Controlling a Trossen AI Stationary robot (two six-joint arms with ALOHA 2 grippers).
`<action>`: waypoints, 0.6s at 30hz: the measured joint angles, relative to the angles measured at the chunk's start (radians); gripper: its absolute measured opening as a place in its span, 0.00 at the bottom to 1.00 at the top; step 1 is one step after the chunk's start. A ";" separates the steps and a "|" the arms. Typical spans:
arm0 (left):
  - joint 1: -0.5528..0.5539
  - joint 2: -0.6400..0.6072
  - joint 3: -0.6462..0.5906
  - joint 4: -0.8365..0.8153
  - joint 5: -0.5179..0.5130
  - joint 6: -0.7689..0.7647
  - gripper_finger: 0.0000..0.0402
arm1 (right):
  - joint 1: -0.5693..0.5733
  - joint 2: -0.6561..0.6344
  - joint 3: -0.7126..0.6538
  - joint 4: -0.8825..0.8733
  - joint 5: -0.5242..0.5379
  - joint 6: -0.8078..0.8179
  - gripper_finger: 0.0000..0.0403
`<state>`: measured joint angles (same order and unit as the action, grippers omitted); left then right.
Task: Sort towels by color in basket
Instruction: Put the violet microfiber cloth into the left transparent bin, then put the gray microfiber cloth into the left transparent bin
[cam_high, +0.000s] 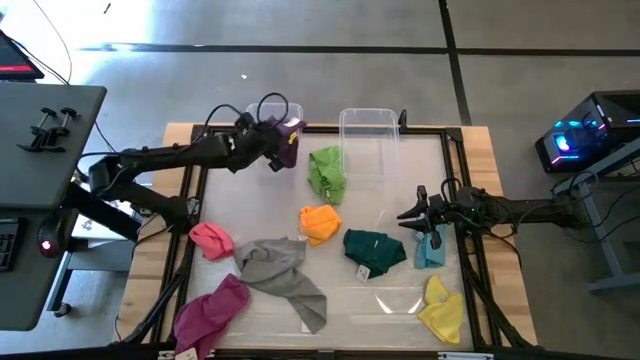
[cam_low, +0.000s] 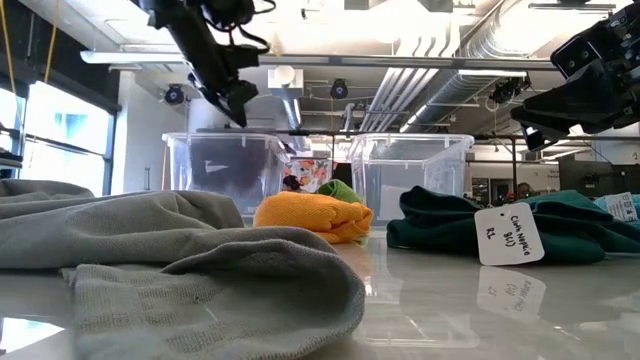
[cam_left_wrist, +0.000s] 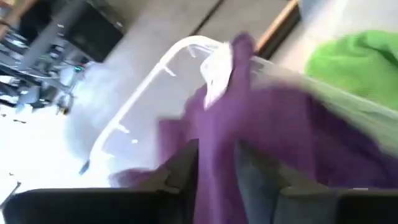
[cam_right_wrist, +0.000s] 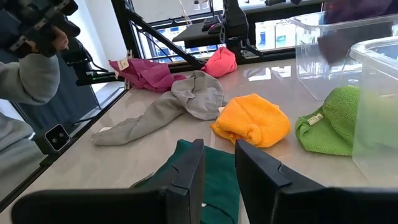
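We have our left gripper (cam_high: 283, 150) raised over the near rim of the left clear bin (cam_high: 262, 112) at the far edge of the table (cam_high: 480, 150), its fingers opening to release the purple towel (cam_high: 289, 140), which still hangs from them; in the left wrist view the cloth drapes over the bin's rim, so we judge it is being dropped inside, starting one colour group. The second clear bin (cam_high: 368, 135) stands just beside it to the right and looks empty, presumably kept for another group. Our right gripper (cam_high: 420, 218) hovers near the table's right side, between the dark green towel (cam_high: 375, 250) and the light blue towel (cam_high: 430, 248), fingers parted with nothing between them, placed where it can go for either cloth next. The other towels lie loose on the table: the light green towel (cam_high: 326, 172) at the left side of the right bin, the orange towel (cam_high: 320, 223) near the middle, the grey towel (cam_high: 285, 272) spread long toward the near edge, the pink towel (cam_high: 211, 240) and the magenta towel (cam_high: 210, 312) on the left, and the yellow towel (cam_high: 441, 308) at the near right. By our reckoning the sorting has barely begun.
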<state>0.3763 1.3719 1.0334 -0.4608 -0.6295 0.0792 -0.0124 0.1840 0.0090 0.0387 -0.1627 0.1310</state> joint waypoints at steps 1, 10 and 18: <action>0.005 0.011 0.010 -0.006 0.018 0.001 0.28 | 0.000 0.000 0.000 0.000 0.000 0.000 0.20; -0.010 0.035 0.155 -0.079 0.039 0.010 0.48 | 0.000 0.000 0.000 0.000 -0.003 0.000 0.20; -0.107 0.004 0.222 -0.112 0.171 0.019 0.48 | 0.000 0.000 0.000 0.000 -0.003 0.000 0.20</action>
<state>0.2694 1.3756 1.2557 -0.5725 -0.4586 0.0986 -0.0121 0.1841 0.0091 0.0386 -0.1654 0.1309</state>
